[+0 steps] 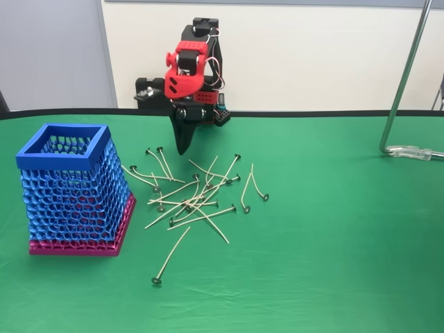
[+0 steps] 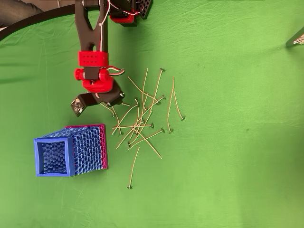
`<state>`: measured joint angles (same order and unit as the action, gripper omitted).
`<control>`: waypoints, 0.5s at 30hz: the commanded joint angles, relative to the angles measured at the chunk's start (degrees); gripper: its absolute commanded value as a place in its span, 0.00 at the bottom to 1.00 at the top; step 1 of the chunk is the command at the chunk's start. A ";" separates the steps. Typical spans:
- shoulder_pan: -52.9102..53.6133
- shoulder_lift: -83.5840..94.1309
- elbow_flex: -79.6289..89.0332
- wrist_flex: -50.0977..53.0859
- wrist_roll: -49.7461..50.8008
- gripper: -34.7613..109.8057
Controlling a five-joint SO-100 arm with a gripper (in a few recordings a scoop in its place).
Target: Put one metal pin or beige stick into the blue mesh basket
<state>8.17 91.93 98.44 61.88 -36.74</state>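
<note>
Looking across the bench [image 1: 333, 263], I see it draped in green cloth from edge to edge, with a pale wall behind it in the fixed view. The red and black arm [image 2: 93, 57] reaches out from the far edge, folded and pointing downward. A bent metal stand [image 1: 402, 90] rises at the right of the fixed view, its foot resting on the cloth.

The blue mesh basket [image 1: 69, 191] stands upright at the left of the fixed view, open end up, on its wider magenta-pink base, well clear of the arm. In the overhead view the basket [image 2: 71, 151] sits lower left, and I cannot make out anything inside it through the mesh.

Just to the right of the basket lies a loose heap of thin beige sticks with small round metal feet [image 1: 198, 191], crossing one another; in the overhead view the heap [image 2: 142, 118] spreads between the arm and the basket. One stick [image 1: 170, 258] lies apart from the rest, nearer the camera in the fixed view, and two more curved ones [image 1: 253, 186] lie at the heap's right edge.

The end effector [image 1: 183, 147] hangs tip down at the far left fringe of the heap, dark fingers tapering to one point, so I read them as together with nothing gripped. In the overhead view the end effector [image 2: 111, 102] hovers over the outermost sticks; I cannot tell whether it touches them.
</note>
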 commanded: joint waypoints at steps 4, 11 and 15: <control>-2.55 4.13 5.71 -8.26 9.49 0.34; -2.90 2.99 9.23 -14.50 17.58 0.35; -3.60 1.67 10.63 -14.85 18.54 0.34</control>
<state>5.10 93.25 108.81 47.64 -18.90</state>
